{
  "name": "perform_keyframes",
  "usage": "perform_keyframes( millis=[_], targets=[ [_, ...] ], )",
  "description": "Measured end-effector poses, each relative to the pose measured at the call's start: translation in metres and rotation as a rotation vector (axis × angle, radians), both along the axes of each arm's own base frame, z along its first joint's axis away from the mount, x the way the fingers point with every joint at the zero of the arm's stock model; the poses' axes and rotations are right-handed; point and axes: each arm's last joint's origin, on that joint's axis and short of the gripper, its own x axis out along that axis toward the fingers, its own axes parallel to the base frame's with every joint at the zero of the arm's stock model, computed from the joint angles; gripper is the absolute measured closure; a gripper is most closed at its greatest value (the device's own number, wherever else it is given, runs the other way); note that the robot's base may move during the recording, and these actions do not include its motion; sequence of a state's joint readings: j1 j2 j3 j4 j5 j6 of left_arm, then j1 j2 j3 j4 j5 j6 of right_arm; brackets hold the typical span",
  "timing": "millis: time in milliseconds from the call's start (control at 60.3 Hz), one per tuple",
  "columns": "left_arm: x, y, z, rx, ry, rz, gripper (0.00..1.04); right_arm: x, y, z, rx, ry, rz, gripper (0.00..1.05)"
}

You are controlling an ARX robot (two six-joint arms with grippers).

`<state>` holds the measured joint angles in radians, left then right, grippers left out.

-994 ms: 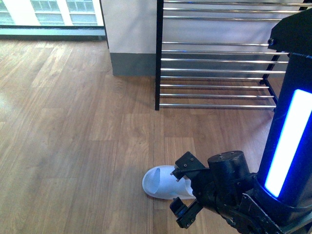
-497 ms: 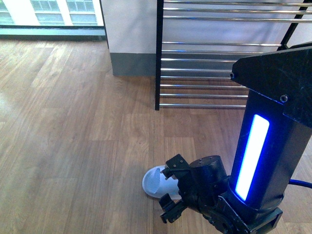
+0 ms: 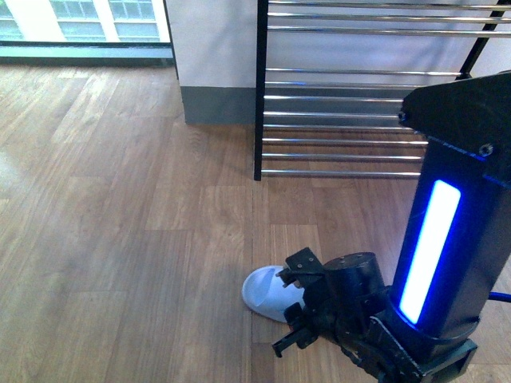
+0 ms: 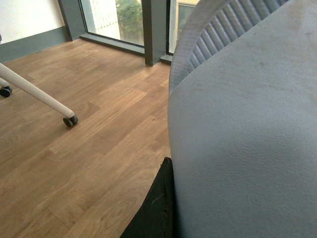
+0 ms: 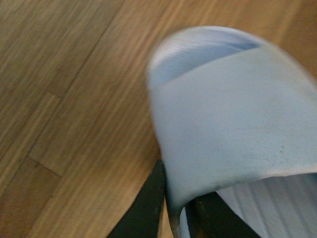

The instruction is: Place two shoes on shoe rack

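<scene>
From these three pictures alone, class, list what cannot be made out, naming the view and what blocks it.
- Front view: the heel end of the pale blue slide is hidden behind the right gripper.
- Front view: the shoe rack is cut off by the top edge and by the arm.
- Left wrist view: a slide fills the right half of the picture; the left gripper's jaws are partly hidden.
- Right wrist view: the slide is blurred.
- The sneakers show in no view.

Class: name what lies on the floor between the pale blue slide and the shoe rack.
Nothing: in the front view only bare wooden floor separates the slide from the shoe rack.
</scene>
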<state>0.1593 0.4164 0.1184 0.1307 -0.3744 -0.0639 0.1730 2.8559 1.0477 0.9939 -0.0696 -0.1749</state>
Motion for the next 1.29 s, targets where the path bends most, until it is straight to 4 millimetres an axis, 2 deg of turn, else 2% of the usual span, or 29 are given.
perform_keyframes(
  millis=[33,116,249,282,298,365,564,630,663,796,961,1077,1210,1293],
  targets=[
    [0.000,0.000,0.000,0.000,0.000,0.000,1.03,0.000,-0.008,0.010,-0.014,-0.021,-0.008,1.03],
    [0.000,0.000,0.000,0.000,0.000,0.000,1.03,-0.001,-0.024,0.037,-0.044,-0.087,-0.011,1.03],
    [0.000,0.000,0.000,0.000,0.000,0.000,1.03,-0.012,-0.056,0.109,-0.156,-0.262,-0.005,1.03],
    [0.000,0.000,0.000,0.000,0.000,0.000,1.03,-0.021,-0.065,0.135,-0.193,-0.300,-0.006,1.03],
    [0.000,0.000,0.000,0.000,0.000,0.000,1.03,-0.028,-0.071,0.155,-0.216,-0.335,-0.005,1.03],
    [0.000,0.000,0.000,0.000,0.000,0.000,1.03,-0.053,-0.083,0.203,-0.251,-0.387,-0.014,1.03],
    [0.000,0.000,0.000,0.000,0.000,0.000,1.03,-0.103,-0.087,0.294,-0.262,-0.565,-0.038,1.03],
    [0.000,0.000,0.000,0.000,0.000,0.000,1.03,-0.124,-0.084,0.319,-0.269,-0.642,-0.048,1.03],
    [0.000,0.000,0.000,0.000,0.000,0.000,1.03,-0.143,-0.079,0.333,-0.261,-0.686,-0.067,1.03],
    [0.000,0.000,0.000,0.000,0.000,0.000,1.03,-0.190,-0.069,0.344,-0.248,-0.761,-0.120,1.03],
    [0.000,0.000,0.000,0.000,0.000,0.000,1.03,-0.226,-0.066,0.344,-0.161,-0.798,-0.187,1.03],
    [0.000,0.000,0.000,0.000,0.000,0.000,1.03,-0.236,-0.066,0.338,-0.063,-0.838,-0.198,1.03],
    [0.000,0.000,0.000,0.000,0.000,0.000,1.03,-0.237,-0.072,0.319,-0.022,-0.831,-0.195,1.03],
    [0.000,0.000,0.000,0.000,0.000,0.000,1.03,-0.236,-0.078,0.321,0.000,-0.851,-0.242,1.03]
  ],
)
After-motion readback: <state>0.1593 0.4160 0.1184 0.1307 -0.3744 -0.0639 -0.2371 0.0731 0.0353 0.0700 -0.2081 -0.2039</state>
